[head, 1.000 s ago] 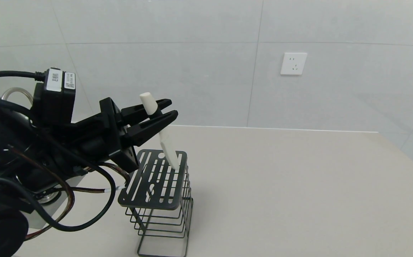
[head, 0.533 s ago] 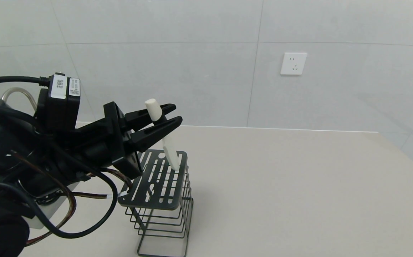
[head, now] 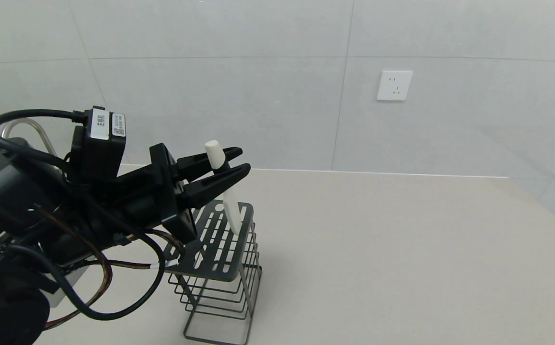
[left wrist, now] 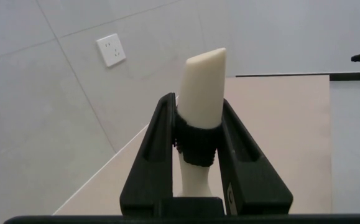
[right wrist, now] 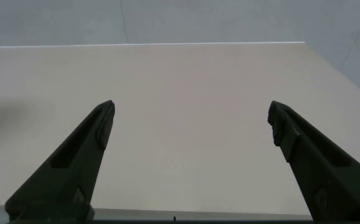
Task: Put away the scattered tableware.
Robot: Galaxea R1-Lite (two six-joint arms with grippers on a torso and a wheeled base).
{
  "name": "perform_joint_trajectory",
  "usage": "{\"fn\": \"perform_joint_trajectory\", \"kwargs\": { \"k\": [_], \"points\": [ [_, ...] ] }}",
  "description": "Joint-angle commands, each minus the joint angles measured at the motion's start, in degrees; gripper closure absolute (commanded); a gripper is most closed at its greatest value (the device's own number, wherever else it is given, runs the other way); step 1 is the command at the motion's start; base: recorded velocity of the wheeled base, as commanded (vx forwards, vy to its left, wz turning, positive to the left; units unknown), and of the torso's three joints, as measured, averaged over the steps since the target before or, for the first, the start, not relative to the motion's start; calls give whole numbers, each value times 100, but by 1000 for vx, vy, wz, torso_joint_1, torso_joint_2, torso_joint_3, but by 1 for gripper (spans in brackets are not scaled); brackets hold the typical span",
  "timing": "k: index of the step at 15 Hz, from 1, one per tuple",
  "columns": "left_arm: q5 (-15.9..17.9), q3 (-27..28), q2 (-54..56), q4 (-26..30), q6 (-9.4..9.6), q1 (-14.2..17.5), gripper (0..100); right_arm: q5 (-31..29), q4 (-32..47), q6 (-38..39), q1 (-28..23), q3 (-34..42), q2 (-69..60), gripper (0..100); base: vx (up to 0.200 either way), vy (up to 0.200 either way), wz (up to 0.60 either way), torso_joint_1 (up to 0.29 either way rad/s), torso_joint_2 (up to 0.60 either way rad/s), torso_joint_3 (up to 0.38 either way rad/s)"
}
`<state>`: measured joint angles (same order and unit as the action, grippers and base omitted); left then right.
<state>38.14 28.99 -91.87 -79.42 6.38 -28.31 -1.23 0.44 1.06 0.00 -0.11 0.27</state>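
Head: looking down across the tabletop (head: 402,239) at the wall socket (head: 394,85).
Left wrist: sitting close behind the left gripper (left wrist: 197,104) and white knife (left wrist: 203,78), facing that socket.
Right wrist: skimming the tabletop past the right gripper (right wrist: 190,112).

The left hand (head: 244,160) hides the white utensil's (head: 213,153) middle and part of the wire rack (head: 220,268); the utensil's tip is indistinct.

Bright, even, diffuse light; faint soft shadow beside the rack (head: 220,270).
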Motion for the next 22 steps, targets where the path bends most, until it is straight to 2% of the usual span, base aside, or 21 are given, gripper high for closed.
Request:
{"fn": "perform_joint_trajectory", "kwargs": {
  "k": [1, 6, 9, 11, 15, 18, 19, 22],
  "points": [
    [-9, 1, -121, -21, -5, 1, 100, 0, 0, -1, 0, -7, 8, 0, 0, 0, 0, 0, 0, 0],
    [-9, 1, -376, -56, 13, 36, 100, 0, 0, -1, 9, -7, 8, 0, 0, 0, 0, 0, 0, 0],
    [0, -209, -455, -161, 4, 36, 100, 0, 0, -1, 0, -7, 8, 0, 0, 0, 0, 0, 0, 0],
    [0, -403, -578, -407, -5, 53, 100, 0, 0, -1, 0, 2, 8, 0, 0, 0, 0, 0, 0, 0],
    [9, -447, -982, -908, -14, 62, 100, 0, 0, -1, 0, 2, 8, 0, 0, 0, 0, 0, 0, 0],
    [9, -447, -1026, -979, -40, 62, 100, 0, 0, -1, 0, 2, 8, 0, 0, 0, 0, 0, 0, 0],
    [9, -456, -991, -979, -31, 71, 0, 0, 0, -1, 0, -7, 8, 0, 0, 0, 0, 0, 0, 0],
    [0, -438, -877, -979, -49, 71, 0, 0, 0, -1, 0, 2, 8, 0, 0, 0, 0, 0, 0, 0]
  ]
}}
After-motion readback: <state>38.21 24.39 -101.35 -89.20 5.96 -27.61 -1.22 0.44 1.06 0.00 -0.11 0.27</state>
